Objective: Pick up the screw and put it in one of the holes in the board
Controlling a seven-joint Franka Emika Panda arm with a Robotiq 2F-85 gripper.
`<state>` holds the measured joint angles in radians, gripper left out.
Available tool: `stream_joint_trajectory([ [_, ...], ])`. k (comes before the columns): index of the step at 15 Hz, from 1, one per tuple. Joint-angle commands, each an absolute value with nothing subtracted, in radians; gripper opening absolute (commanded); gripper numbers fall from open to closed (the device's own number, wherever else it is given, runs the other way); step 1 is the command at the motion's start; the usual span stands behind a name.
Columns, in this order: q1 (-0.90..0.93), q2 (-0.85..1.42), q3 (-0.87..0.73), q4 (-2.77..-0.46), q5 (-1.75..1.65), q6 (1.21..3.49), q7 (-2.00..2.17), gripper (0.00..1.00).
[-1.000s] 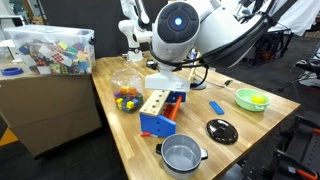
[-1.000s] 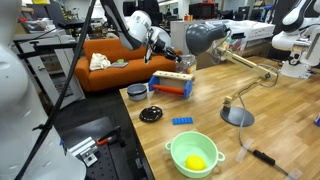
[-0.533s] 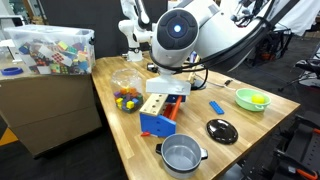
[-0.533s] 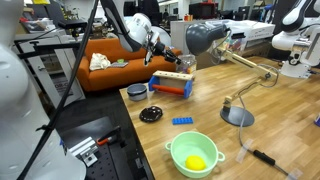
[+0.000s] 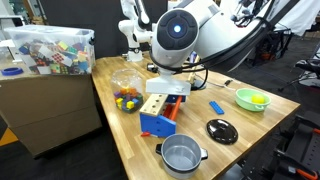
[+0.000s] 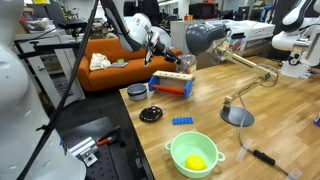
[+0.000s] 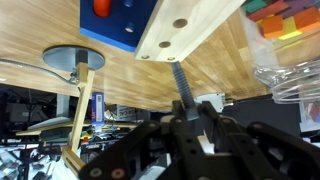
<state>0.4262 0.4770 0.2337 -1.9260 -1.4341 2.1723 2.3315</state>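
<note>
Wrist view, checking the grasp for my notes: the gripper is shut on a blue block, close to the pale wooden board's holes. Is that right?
Not a blue block. The gripper is shut on a grey threaded screw, close to the holes of the pale wooden board. The wrist view shows this.

Bright, even indoor light; low-resolution, soft pictures.
Both exterior views show only faint shadows on the tabletop [image 5: 262,120]. In the wrist view the gripper [image 7: 188,108] at 6 o'clock is dark and blurred, and the clear tub [image 7: 295,70] at 3 o'clock glints.
</note>
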Motion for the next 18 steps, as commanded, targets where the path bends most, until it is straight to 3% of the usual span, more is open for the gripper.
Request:
stream_joint_trajectory([
  [1, 0.413, 0.475, 0.247, -1.927, -1.452, 2.169, 2.324, 0.06],
  [18, 0.413, 0.535, 0.267, -1.925, -1.556, 2.195, 2.359, 0.06],
])
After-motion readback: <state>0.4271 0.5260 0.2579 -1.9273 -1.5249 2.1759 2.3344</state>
